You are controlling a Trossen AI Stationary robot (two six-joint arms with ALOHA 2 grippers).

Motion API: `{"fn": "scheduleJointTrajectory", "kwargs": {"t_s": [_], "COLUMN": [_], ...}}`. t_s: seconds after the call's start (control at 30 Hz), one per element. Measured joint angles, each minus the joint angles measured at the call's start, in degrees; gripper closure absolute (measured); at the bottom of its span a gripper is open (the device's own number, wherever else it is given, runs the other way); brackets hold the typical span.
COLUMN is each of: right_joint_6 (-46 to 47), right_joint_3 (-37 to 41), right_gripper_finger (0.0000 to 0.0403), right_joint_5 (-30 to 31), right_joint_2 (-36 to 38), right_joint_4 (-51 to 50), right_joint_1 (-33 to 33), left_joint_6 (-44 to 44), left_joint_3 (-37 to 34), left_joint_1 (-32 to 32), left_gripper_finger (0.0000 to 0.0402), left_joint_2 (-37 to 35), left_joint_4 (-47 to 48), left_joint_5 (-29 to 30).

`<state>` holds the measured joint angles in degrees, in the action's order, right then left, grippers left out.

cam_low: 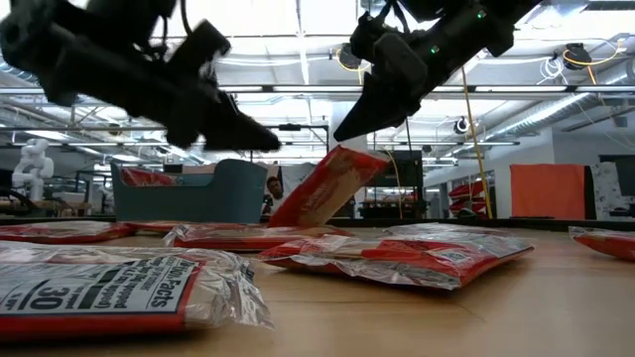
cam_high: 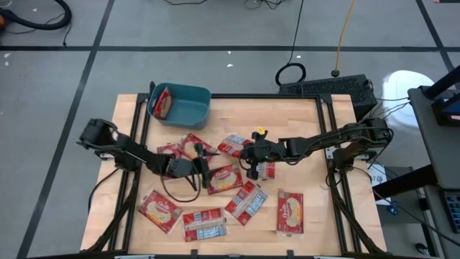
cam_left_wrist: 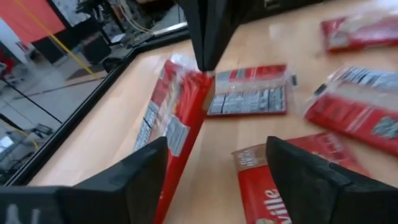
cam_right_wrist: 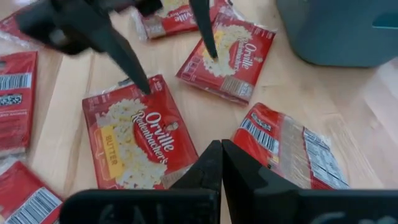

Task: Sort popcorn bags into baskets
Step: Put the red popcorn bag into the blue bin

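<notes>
The left hand [cam_high: 203, 170] is hanging low over the middle of the wooden surface [cam_high: 302, 129], on the near side of the teal basket [cam_high: 188, 109], and its two fingers are standing wide apart with nothing between them. Between the two hands a popcorn bag [cam_low: 327, 186] is hanging tilted in the air, and the closed tip of the right hand [cam_low: 345, 129] is holding its upper corner. The right hand is pinched fully shut on the foil.

One bag [cam_high: 164, 103] is already lying inside the basket. The other bags are lying scattered flat on the surface in front of the basket, some overlapping.

The main risk is that the tilted bag is held only by its corner. If the right hand is opening, the bag is probably falling flat onto the neighbouring bags. If the left hand is closing too low, it may be catching two packets together, because the wrappers are thin and slippery. The hands are also very near to each other, so a collision is possible.
</notes>
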<state>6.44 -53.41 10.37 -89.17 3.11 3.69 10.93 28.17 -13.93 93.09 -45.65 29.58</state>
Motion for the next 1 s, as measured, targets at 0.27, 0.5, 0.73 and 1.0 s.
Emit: {"fn": "scheduleJointTrajectory", "kwargs": {"t_s": [0.27, 0.5, 0.73, 1.0], "right_joint_6": [-1.1, -1.2, -1.0, -0.5], "right_joint_3": [0.0, 0.0, -0.1, -0.1], "right_gripper_finger": [0.0403, 0.0403, 0.0403, 0.0403], "right_joint_5": [0.0, 0.0, 0.0, 0.0], "right_joint_2": [0.0, 0.0, 0.0, 0.0], "right_joint_4": [0.2, 1.9, 2.7, 2.7], "right_joint_1": [-0.5, -0.8, -1.5, -1.5], "left_joint_6": [3.3, 4.7, 7.2, 8.4], "left_joint_3": [3.8, 9.3, 11.9, 11.9], "left_joint_1": [2.9, 4.1, 4.2, 5.5], "left_gripper_finger": [0.0131, 0.0148, 0.0108, 0.0092], "left_joint_2": [10.5, 15.7, 17.4, 17.4], "left_joint_4": [-2.5, -2.5, -2.5, -2.6], "left_joint_5": [0.5, 3.1, 8.5, 10.8]}}
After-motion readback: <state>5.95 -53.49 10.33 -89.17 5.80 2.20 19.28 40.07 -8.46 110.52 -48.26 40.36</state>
